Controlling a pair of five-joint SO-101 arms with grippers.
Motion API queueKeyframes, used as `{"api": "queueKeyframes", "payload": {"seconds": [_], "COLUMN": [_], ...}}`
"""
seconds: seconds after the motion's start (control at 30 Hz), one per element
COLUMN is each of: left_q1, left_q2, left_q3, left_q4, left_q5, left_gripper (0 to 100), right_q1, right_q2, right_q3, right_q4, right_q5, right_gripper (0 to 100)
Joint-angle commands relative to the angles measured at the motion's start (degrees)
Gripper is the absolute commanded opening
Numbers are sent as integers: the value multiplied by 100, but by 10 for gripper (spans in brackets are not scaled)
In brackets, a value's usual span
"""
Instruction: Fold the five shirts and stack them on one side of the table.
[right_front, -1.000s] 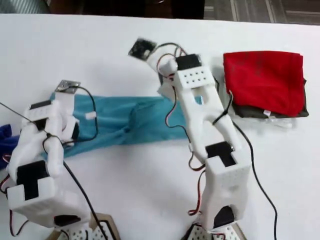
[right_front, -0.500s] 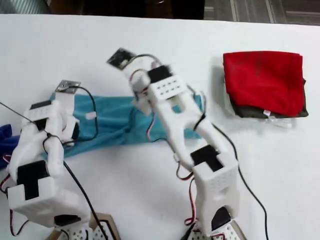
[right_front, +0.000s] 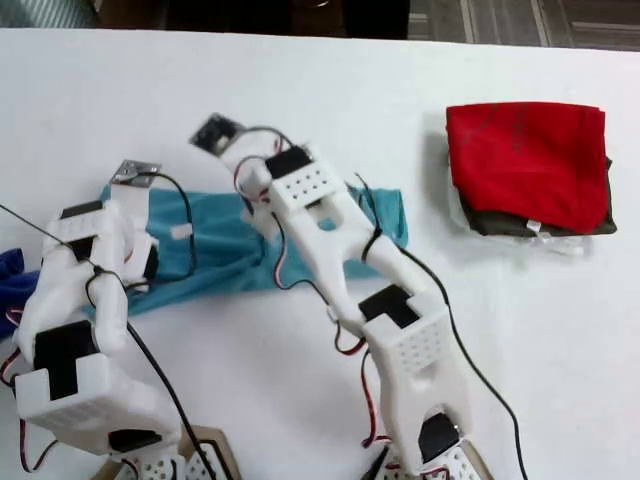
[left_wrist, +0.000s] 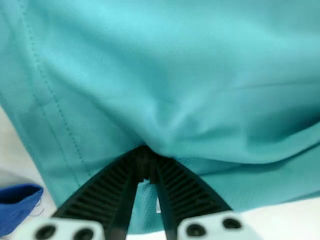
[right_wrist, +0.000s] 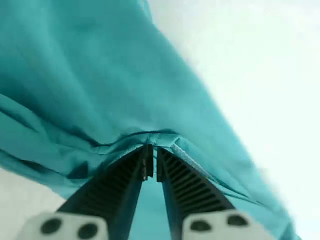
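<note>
A teal shirt (right_front: 225, 250) lies stretched across the table's left middle. My left gripper (left_wrist: 146, 162) is shut on a pinch of the teal shirt (left_wrist: 175, 75) near its left end, under the left arm (right_front: 95, 250). My right gripper (right_wrist: 150, 152) is shut on a fold of the teal shirt (right_wrist: 75, 75); the right arm (right_front: 300, 195) stands over the shirt's middle, with the cloth's right end (right_front: 385, 215) behind it. A folded red shirt (right_front: 528, 160) lies on a folded dark shirt (right_front: 540, 226) at the right. A blue shirt (right_front: 12, 280) pokes in at the left edge.
The white table (right_front: 560, 330) has free room at its front right and along the back. Loose black and red cables (right_front: 165, 380) trail from both arms over the front of the table.
My right arm has swung left across the table. The left arm has stayed still.
</note>
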Motion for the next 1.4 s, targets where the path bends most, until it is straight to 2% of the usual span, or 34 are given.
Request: {"api": "queueKeyframes", "payload": {"seconds": [0.0, 0.2, 0.33, 0.43, 0.53, 0.63, 0.9, 1.03, 1.2, 1.37], "left_q1": [-44, -44, -325, -818, -1284, -1459, -1389, -1196, -571, -290], "left_q2": [-44, -123, -308, -193, 264, 976, 2989, 3763, 4633, 5169], "left_q3": [22, -180, -1262, -2079, -2519, -2862, -4374, -5393, -6703, -7196], "left_q4": [-132, -35, 923, 1354, 1389, 1415, 2154, 2980, 4211, 4360], "left_q5": [-35, -26, 721, 1064, 1257, 1292, 1442, 1363, 1037, 1046], "left_gripper": [26, 27, 32, 112, 230, 229, 226, 226, 226, 225], "right_q1": [31, 664, 1095, 1270, 1402, 1473, 1429, 1455, 1648, 1815], "right_q2": [-620, -1297, -1675, -1833, -2026, -2193, -2316, -2316, -2818, -4312], "right_q3": [-958, -1679, -1679, -1670, -1670, -1670, -1662, -1521, -1380, 185], "right_q4": [734, 1877, 2413, 2721, 2765, 2765, 2765, 2765, 2782, 2782], "right_q5": [-9, 0, 193, 475, 510, 527, 527, 527, 519, 527], "right_gripper": [20, 24, 24, 21, 21, 21, 21, 21, 21, 21]}}
